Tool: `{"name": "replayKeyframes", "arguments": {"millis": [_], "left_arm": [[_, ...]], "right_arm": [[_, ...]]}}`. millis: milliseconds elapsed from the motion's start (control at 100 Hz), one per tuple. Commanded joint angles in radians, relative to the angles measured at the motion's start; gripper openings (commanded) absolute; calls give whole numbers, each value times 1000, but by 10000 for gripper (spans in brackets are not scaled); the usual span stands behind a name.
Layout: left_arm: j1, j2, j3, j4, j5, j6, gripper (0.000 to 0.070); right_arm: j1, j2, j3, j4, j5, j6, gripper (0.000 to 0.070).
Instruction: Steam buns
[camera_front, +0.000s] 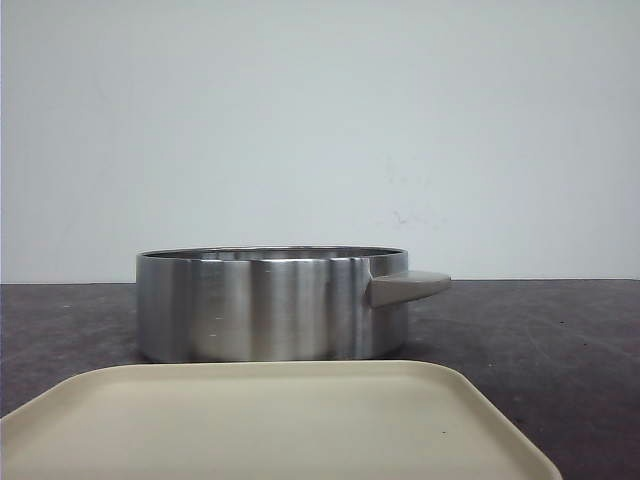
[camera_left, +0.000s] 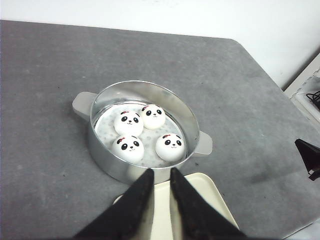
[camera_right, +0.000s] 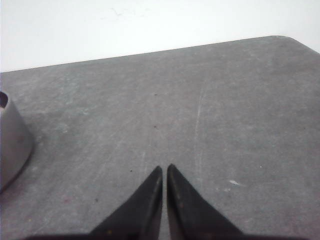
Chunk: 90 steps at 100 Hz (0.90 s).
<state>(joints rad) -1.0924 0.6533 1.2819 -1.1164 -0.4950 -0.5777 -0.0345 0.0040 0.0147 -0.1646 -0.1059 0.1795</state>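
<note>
The four buns (camera_left: 148, 133) sit together on the dotted liner inside the steel pot (camera_front: 270, 305), faces up, two farther back touching each other and two nearer ones slightly apart. From the front the pot wall hides them completely. The pot stands on the dark table (camera_front: 560, 340), one grey handle (camera_front: 408, 287) sticking out to the right, and the cream tray (camera_front: 270, 420) lies bare just in front of it, on the near side.

The left gripper (camera_left: 160, 175) hangs over the far edge of the tray and the near rim of the pot, its two black fingers only a narrow gap apart and holding nothing. The right gripper (camera_right: 164, 172) is off to the right over bare table, fingers all but touching, also holding nothing; the pot wall shows only at the edge of its view.

With all four buns in the pot and the tray bare, the loading looks finished, so the risk now seems to lie in handling the pot itself. No lid is in view. If an arm drops toward the buns with fingers this narrow, it could press into a soft dome and dent it or shove it against its neighbour. The near rim lies right under the left fingers, so a low move could clip it and slide the pot. The smooth wall offers little grip; a handle pinched off centre could tilt the pot and roll the buns together.
</note>
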Motion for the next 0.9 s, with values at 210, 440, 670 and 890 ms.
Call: {"name": "replayKeyframes", "arguments": {"millis": [210, 440, 670, 890], "left_arm": [[146, 10, 4, -41, -7, 288, 16], [458, -31, -259, 432, 55, 442, 16], [805, -130, -742, 1022, 527, 485, 16], [989, -332, -1049, 1119, 521, 542, 16]], "right_arm": [[-1, 0, -3, 7, 1, -10, 18], [-1, 0, -3, 6, 1, -10, 18], [-1, 0, -3, 6, 1, -10, 18], [-1, 0, -3, 6, 1, -10, 18]]}}
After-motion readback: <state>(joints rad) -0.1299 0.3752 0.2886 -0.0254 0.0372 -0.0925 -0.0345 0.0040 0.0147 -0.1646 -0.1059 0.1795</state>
